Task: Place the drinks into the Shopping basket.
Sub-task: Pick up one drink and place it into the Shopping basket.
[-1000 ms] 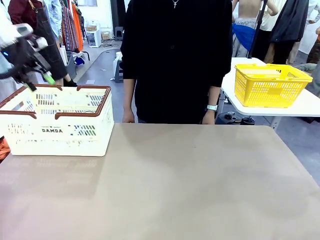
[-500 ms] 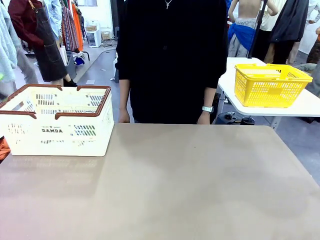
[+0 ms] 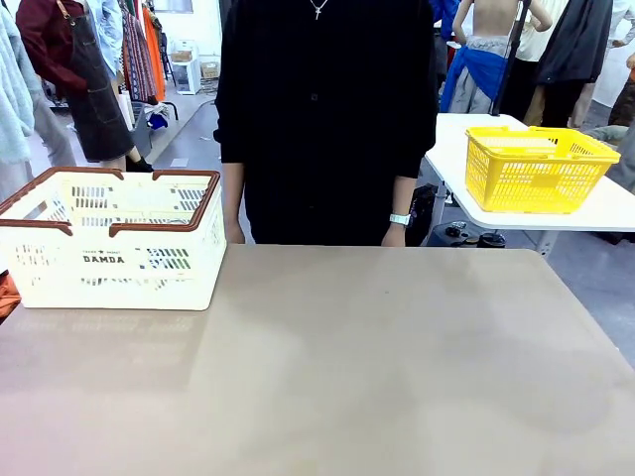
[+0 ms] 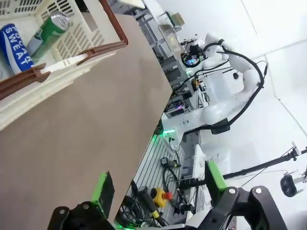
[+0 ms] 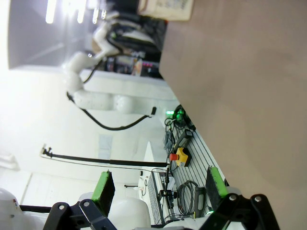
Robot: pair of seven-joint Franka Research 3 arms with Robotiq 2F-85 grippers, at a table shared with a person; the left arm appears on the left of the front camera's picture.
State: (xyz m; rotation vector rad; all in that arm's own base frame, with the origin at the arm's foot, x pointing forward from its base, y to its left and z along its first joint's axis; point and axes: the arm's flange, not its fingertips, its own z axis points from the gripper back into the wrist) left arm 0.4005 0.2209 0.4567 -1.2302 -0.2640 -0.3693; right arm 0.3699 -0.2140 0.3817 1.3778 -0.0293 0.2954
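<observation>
You're looking at a plain tan table (image 3: 377, 377), matte, with faint glare patches. The shopping basket (image 3: 109, 243) sits at the table's far left corner, cream slotted plastic with brown rim and handles, "DAMDA" printed in dark letters on its near side. A person in a black top (image 3: 322, 109) stands at the far edge, hands down at the table line, a watch on one wrist. Behind them is a busy room: clothes racks at the left, other people, and a white side table (image 3: 595, 208) at the right carrying a yellow mesh basket (image 3: 536, 169).

From the left wrist you see into the shopping basket: two drinks lie side by side on its floor, a blue can (image 4: 15, 48) reading "POCARI SWEAT" in white and a green can (image 4: 47, 36) with a silver top; its markings are too small to read. Left gripper (image 4: 157, 184) hangs off the table's edge, green-padded fingers wide apart, nothing between them. Right gripper (image 5: 157, 184) is the same: fingers spread, empty, beside the table edge, with a red-and-yellow stop button (image 5: 181, 156) on the floor rack beyond.
</observation>
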